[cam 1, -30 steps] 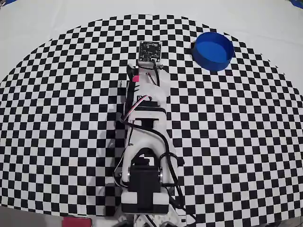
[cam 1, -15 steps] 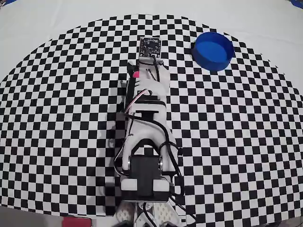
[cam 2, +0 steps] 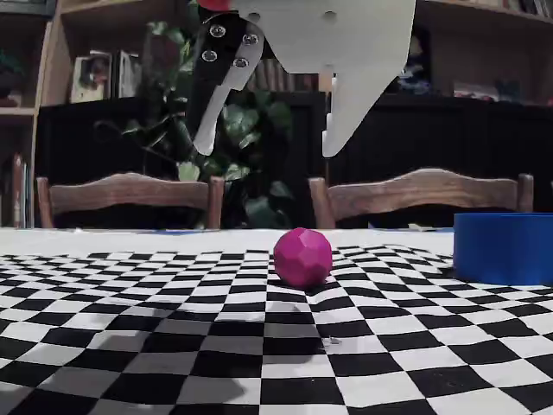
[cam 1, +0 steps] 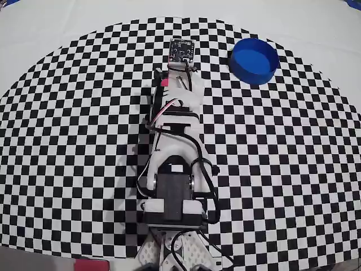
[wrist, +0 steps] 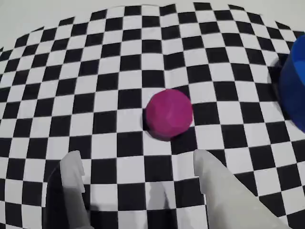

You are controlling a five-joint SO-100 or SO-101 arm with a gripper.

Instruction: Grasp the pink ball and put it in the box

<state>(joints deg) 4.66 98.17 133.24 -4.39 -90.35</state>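
- While the arm point(cam 1: 172, 158) reaches a little farther up the checkered mat point(cam 1: 67, 141) than it did a second ago, its wrist camera board point(cam 1: 181, 50) edges up and slightly right in the overhead view; everything else on the mat keeps its place.
- Reading of the change: an approach toward the ball is under way, with the grasp not yet begun and nothing yet carried.
- Gripper point(cam 2: 268, 143): released, jaws spread wide with nothing between them; in the fixed view it hangs well above the mat, both fingertips pointing down.
- Fingers, wrist view: one pale finger point(wrist: 71, 176) at lower left, the other point(wrist: 217, 183) at lower right, a clear gap between.
- Pink ball point(wrist: 168, 114): resting on the mat, ahead of the fingertips and lying closer to the right-hand finger's line than the left in the wrist view; apart from both.
- Pink ball, fixed view point(cam 2: 302, 257): sits on the mat below the open jaws, roughly under the gap, no contact.
- Pink ball, overhead view: hidden beneath the arm.
- Box point(cam 1: 254, 60): blue round tub, empty as far as shown, well apart from the ball to the right in the overhead view; also at the right edge of the wrist view point(wrist: 294, 86) and fixed view point(cam 2: 503, 247).
- Likely need: a descent to ball height before closing.
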